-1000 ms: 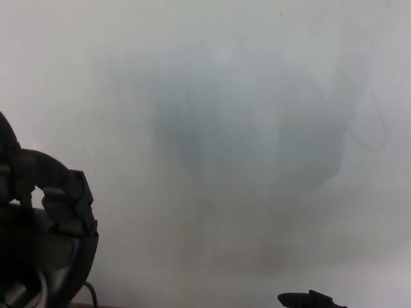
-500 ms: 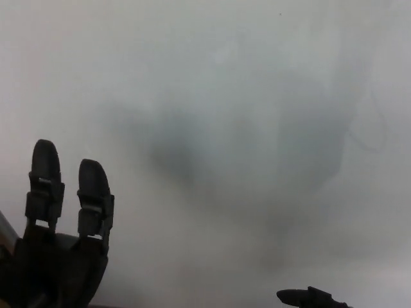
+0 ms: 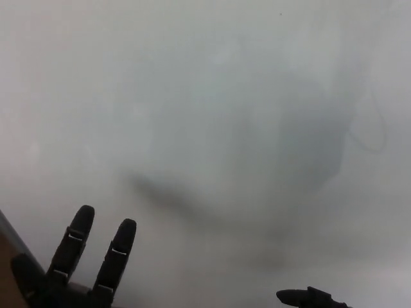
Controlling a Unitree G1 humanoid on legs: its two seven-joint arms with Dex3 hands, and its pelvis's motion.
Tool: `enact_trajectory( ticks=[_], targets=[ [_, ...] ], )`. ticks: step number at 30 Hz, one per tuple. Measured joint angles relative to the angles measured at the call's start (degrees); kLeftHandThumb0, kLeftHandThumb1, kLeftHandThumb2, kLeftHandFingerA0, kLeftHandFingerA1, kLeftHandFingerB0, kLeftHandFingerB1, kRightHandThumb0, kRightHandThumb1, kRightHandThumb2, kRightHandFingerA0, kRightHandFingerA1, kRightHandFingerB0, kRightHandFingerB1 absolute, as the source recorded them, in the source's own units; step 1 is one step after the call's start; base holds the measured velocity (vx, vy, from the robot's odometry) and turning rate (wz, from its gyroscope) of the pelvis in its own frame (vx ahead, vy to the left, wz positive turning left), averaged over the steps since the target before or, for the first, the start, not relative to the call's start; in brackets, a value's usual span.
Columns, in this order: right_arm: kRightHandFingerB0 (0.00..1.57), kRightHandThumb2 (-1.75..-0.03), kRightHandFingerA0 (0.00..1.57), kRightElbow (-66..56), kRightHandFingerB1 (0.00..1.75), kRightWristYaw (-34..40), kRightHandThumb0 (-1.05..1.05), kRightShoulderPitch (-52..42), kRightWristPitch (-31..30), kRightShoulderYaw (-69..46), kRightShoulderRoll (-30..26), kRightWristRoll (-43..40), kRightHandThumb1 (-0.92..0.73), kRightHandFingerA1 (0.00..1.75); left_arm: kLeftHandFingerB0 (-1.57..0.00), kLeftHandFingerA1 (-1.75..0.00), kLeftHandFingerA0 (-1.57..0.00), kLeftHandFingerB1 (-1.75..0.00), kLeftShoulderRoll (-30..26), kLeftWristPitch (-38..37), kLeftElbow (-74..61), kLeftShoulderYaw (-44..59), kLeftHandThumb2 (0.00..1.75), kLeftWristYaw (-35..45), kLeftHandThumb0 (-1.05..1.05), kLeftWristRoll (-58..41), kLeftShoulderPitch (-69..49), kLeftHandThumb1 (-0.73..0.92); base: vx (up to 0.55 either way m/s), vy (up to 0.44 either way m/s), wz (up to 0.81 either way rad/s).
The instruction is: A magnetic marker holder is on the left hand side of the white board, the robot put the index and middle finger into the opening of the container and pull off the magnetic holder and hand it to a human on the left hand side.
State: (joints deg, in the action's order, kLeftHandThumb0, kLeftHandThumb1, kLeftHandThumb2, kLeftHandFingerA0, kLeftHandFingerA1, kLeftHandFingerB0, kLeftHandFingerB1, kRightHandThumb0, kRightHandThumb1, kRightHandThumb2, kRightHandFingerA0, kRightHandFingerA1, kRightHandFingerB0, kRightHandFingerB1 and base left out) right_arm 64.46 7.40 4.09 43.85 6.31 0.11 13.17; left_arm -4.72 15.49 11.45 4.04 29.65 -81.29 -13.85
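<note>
The whiteboard [image 3: 212, 96] fills nearly the whole head view, with blurred grey reflections on its surface. My left hand [image 3: 77, 269] rises from the bottom left corner, open, its two long fingers [image 3: 115, 253] spread and pointing up toward the board, the thumb low at the left. It holds nothing. Only a small black tip of my right hand [image 3: 308, 298] shows at the bottom edge, right of centre. The magnetic marker holder is not in view.
The board's left edge [image 3: 9, 228] runs diagonally across the bottom left corner, with a brown surface beyond it. A thin dark line [image 3: 376, 138] curls on the board at the right.
My left hand has uncurled, its fingers now straight and apart, and has dropped lower in the corner. The right hand's tip has stayed still.
</note>
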Motion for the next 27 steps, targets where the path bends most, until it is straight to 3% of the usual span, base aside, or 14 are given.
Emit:
enact_trajectory(
  ticks=[1, 2, 3, 4, 6, 7, 11, 19, 20, 21, 22, 27],
  targets=[
    [0.62, -0.65, 0.73, 0.0, 0.47, 0.0, -0.64, 0.0, 0.0, 0.0, 0.0, 0.0, -0.84, 0.54, -0.06, -0.18, -0.03, -0.24, -0.2, -0.4, 0.9, -0.4, 0.96, 0.0, -0.86, 0.5, 0.1, 0.56, 0.00, 0.000, 0.00],
    [0.61, -0.65, 0.71, 0.0, 0.47, -0.1, -0.65, 0.0, 0.0, 0.0, 0.0, 0.0, -0.84, 0.53, -0.12, -0.29, -0.07, -0.27, -0.4, -1.1, 2.1, -0.9, 0.60, 0.0, -0.92, 1.4, 0.2, 0.64, 0.00, 0.000, 0.00],
    [0.61, -0.65, 0.71, 0.0, 0.47, -0.1, -0.65, 0.0, 0.0, 0.0, 0.1, 0.0, -0.84, 0.53, -0.12, -0.29, -0.07, -0.27, -0.7, -2.0, 3.8, -1.7, 0.60, 0.0, -0.92, 2.5, 0.4, 0.64, 0.00, 0.000, 0.00],
    [0.62, -0.65, 0.71, 0.0, 0.47, -0.2, -0.66, 0.0, 0.0, 0.0, 0.1, 0.0, -0.84, 0.53, 0.00, -0.50, -0.01, -0.48, -1.0, -2.7, 5.0, -2.3, 0.89, -0.1, -0.40, 3.4, 0.6, 0.18, 0.00, 0.000, 0.00],
    [0.62, -0.65, 0.71, 0.0, 0.47, -0.4, -0.66, 0.0, 0.0, -0.1, 0.1, -0.1, -0.84, 0.53, 0.00, -0.50, -0.01, -0.48, -1.6, -3.7, 6.9, -3.3, 0.89, -0.2, -0.40, 4.8, 0.8, 0.18, 0.00, 0.000, 0.00],
    [0.60, -0.65, 0.68, 0.0, 0.47, -0.5, -0.65, 0.0, 0.0, -0.1, 0.1, -0.1, -0.83, 0.54, -0.21, -0.34, -0.19, -0.28, -2.0, -4.5, 8.3, -4.1, 0.62, -0.2, -0.89, 6.0, 0.9, 0.69, 0.00, 0.000, 0.00],
    [0.55, -0.63, 0.61, 0.0, 0.47, -1.1, -0.62, 0.0, 0.0, -0.4, 0.4, -0.2, -0.79, 0.53, -0.25, -0.32, -0.17, -0.29, -3.2, -7.3, 13.1, -6.7, 0.64, -0.7, -0.90, 9.6, 1.5, 0.77, 0.00, 0.000, 0.00],
    [0.51, -0.64, 0.60, 0.0, 0.42, -4.0, -0.66, -0.1, -0.3, -2.6, 2.1, -1.9, -0.79, 0.51, -0.21, -0.32, -0.17, -0.28, -5.6, -12.8, 22.6, -12.4, 0.67, -1.8, -0.90, 17.3, 2.2, 0.87, 0.00, 0.000, 0.00],
    [0.37, -1.00, 0.50, 0.0, 0.52, -4.5, -0.62, -0.1, -0.4, -3.0, 2.3, -2.3, -0.65, 0.62, 0.00, -0.50, -0.01, -0.47, -5.8, -13.5, 23.8, -13.0, 1.02, -2.0, -0.39, 18.4, 2.3, 0.37, 0.00, 0.000, 0.00],
    [0.37, -1.00, 0.50, 0.0, 0.52, -4.6, -0.62, -0.1, -0.4, -3.1, 2.4, -2.4, -0.65, 0.62, 0.00, -0.50, -0.01, -0.47, -5.9, -13.6, 23.9, -13.1, 1.02, -2.0, -0.39, 18.5, 2.3, 0.37, 0.00, 0.000, 0.00],
    [0.42, -0.65, 0.60, -0.1, 0.38, -5.4, -0.60, -0.2, -0.6, -3.8, 2.8, -2.9, -0.82, 0.50, 0.00, -0.50, -0.01, -0.47, -6.4, -14.9, 26.1, -14.2, 1.02, -2.3, -0.39, 20.4, 2.4, 0.37, 0.00, 0.000, 0.00],
    [0.41, -0.65, 0.62, 0.1, 0.37, -6.4, -0.63, -0.1, -0.6, -4.9, 3.4, -3.7, -0.82, 0.49, 0.00, -0.50, -0.01, -0.47, -7.1, -18.2, 31.6, -16.2, 1.00, -2.7, -0.39, 25.1, 3.5, 0.35, 0.00, 0.000, 0.00]
  ],
)
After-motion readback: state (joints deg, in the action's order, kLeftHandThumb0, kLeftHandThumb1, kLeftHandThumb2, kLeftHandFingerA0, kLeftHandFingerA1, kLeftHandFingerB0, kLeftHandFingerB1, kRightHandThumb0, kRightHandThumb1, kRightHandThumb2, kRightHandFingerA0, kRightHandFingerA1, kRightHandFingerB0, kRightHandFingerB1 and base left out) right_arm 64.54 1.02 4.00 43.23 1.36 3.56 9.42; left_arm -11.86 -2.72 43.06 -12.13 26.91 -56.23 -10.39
